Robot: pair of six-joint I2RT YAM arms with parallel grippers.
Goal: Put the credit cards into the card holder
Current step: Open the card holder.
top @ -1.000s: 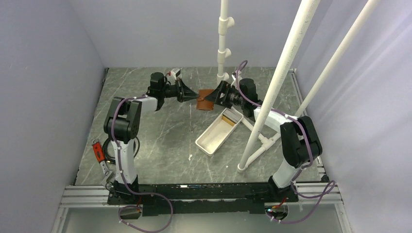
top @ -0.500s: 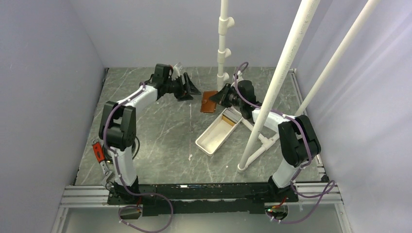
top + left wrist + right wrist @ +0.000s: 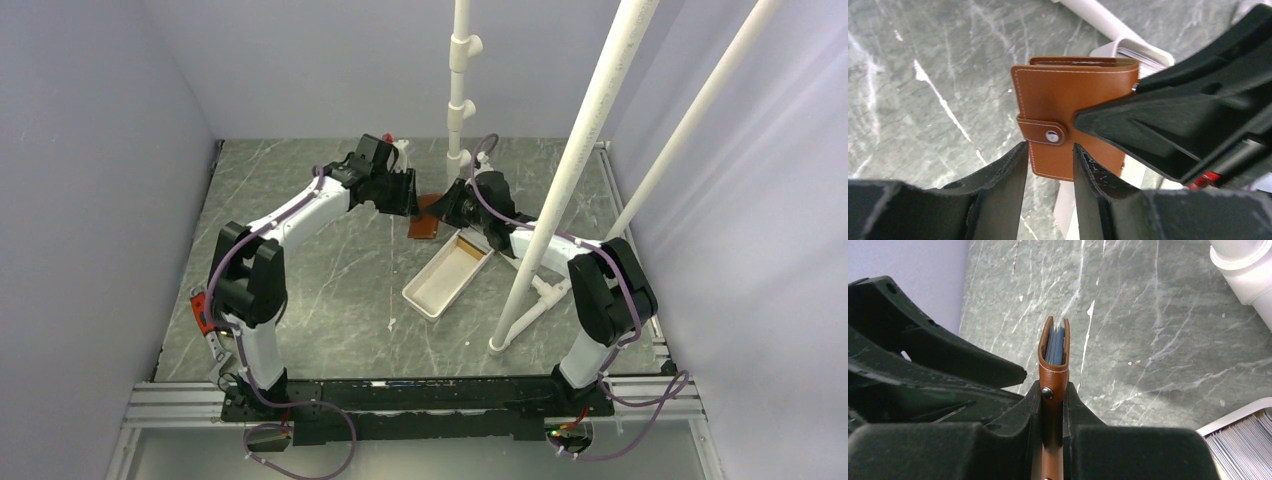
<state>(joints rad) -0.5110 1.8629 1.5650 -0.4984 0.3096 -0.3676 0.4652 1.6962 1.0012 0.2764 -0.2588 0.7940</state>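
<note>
Left pincer (image 3: pixel 1049 147) back at card holder (image 3: pixel 1068 90), jaws parted, right pincer (image 3: pixel 1053 388) now clamping it

The card holder (image 3: pixel 1073 107) is a brown leather wallet with pale stitching. It is folded shut, its strap fastened by a metal snap, at the centre of the left wrist view. In the top view the card holder (image 3: pixel 425 225) sits just above centre. Edge-on in the right wrist view, it stands upright, with bluish plastic sleeves between its covers. A stack of cards (image 3: pixel 1243 442) shows pale edges at that view's lower right corner.
</note>
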